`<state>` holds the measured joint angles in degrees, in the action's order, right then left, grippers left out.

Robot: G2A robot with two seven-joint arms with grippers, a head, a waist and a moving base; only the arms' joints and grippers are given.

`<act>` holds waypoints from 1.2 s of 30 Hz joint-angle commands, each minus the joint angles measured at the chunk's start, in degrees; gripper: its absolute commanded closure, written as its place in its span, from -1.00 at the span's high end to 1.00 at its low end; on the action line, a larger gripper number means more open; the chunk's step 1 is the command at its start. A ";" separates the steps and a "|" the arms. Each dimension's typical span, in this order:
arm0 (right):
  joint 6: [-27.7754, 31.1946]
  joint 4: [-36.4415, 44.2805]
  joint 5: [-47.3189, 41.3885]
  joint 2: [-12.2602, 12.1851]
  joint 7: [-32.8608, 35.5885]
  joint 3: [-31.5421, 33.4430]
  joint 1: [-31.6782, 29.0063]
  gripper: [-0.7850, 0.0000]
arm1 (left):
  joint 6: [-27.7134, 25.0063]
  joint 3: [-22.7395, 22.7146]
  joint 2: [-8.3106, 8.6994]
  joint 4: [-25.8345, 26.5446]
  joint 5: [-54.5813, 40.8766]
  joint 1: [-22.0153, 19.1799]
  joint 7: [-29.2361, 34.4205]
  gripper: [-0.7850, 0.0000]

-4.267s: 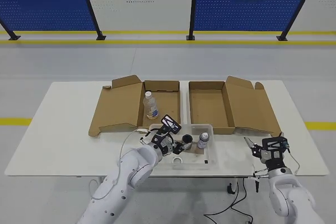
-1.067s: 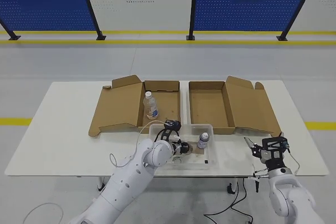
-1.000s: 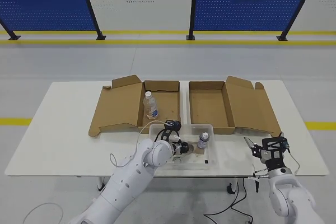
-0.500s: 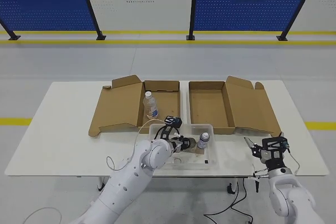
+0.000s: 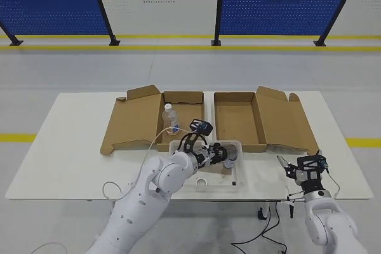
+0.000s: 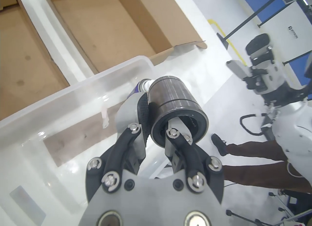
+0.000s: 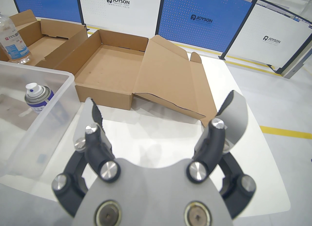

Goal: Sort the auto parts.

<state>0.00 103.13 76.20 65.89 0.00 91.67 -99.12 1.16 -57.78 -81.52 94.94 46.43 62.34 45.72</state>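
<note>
Right claw: The right gripper [image 7: 163, 105] is pictured with its fingers spread wide and nothing between them, high over the near edge of the white table [image 5: 63, 146], at 3 o'clock from the bin.

Bin: A clear plastic bin [image 5: 235, 184] is set near the table's front edge, with a white-capped spray can [image 7: 39, 97] standing upright inside.

Left claw: The left gripper [image 6: 159, 119] is pinched on a steel cylindrical bearing [image 6: 174, 100]. One finger is pushed into the bore and the other pad is pressed against the outer wall.

Task's thing: The bearing is held in the air, judged to be above the bin's far-right part and close to the spray can.

Boxes: Two open cardboard boxes are laid beyond the bin. The left cardboard box [image 5: 181, 120] at 11 o'clock holds a clear bottle [image 5: 170, 119], and the right cardboard box [image 5: 235, 117] lies at 1 o'clock.

Risk, slip: The smooth, heavy-looking metal is gripped through one wall only. It could be swung or dropped on a quick turn.

Risk, knock: The spray can could be toppled, or the bin rim clipped, if the bearing is carried out too low.

Risk, sorting: The bearing could be placed with the bottle by mistake. The right box is judged the likelier home.
</note>
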 commanded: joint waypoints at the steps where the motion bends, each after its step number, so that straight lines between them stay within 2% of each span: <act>1: 0.00 0.00 0.00 0.00 0.00 0.00 0.00 1.00 | -0.41 -0.21 0.12 1.61 -0.35 0.20 0.68 -1.00; 6: 0.00 0.00 0.00 0.00 0.00 0.00 0.00 1.00 | -1.15 -0.44 0.38 3.58 -0.61 0.38 1.92 -1.00; 14: 0.00 0.00 0.00 0.00 0.00 0.00 0.00 1.00 | -0.97 -1.09 0.74 3.70 -0.55 0.84 1.93 -1.00; 18: 0.00 0.00 0.00 0.00 0.00 0.00 0.00 1.00 | 1.28 -2.38 0.79 2.59 -0.69 0.83 -0.78 -1.00; 27: 0.00 0.00 0.00 0.00 0.00 0.00 0.00 1.00 | 5.32 -5.21 0.97 -6.08 5.08 -3.01 -6.95 -1.00; 30: 0.00 0.00 0.00 0.00 0.00 0.00 0.00 1.00 | 6.02 -4.76 0.93 -9.99 8.58 -5.25 -7.71 -1.00; 36: 0.00 0.00 0.00 0.00 0.00 0.00 0.00 1.00 | 8.94 -4.13 0.27 -17.39 8.12 -8.63 -8.66 -1.00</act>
<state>0.00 103.13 76.20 65.89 0.00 91.67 -99.12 9.53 -62.05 -81.12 79.00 54.75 54.27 37.21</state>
